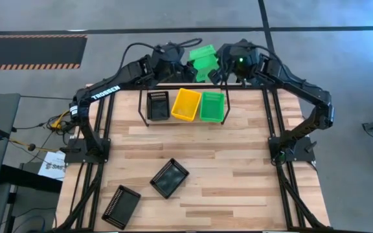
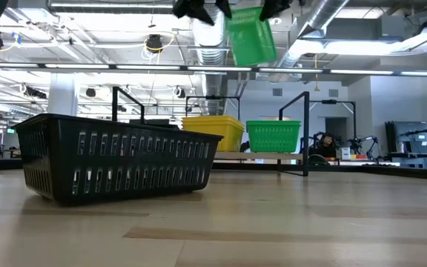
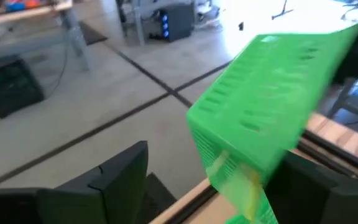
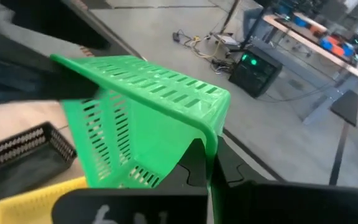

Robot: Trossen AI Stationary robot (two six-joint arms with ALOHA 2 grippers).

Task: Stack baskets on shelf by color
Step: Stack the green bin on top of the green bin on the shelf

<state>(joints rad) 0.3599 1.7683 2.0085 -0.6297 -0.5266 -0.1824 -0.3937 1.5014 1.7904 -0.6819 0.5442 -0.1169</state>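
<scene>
Pale wooden tabletop [image 1: 238, 162] is spanned at its far edge by a low black tube shelf [image 1: 149, 111] holding black, yellow and green baskets. Above it, a bright green plastic mesh basket [image 1: 204, 59] is held tilted; the right gripper [image 1: 220, 72] is closed on its rim, the left gripper [image 1: 173, 63] beside it, grip unclear. It is judged light, stiff, best taken by the rim. "TROSSEN" is read on the left arm.

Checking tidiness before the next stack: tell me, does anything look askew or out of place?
Yes. One green basket hangs tilted between both grippers above the shelf, and two black baskets lie skewed near the table's front.
</scene>
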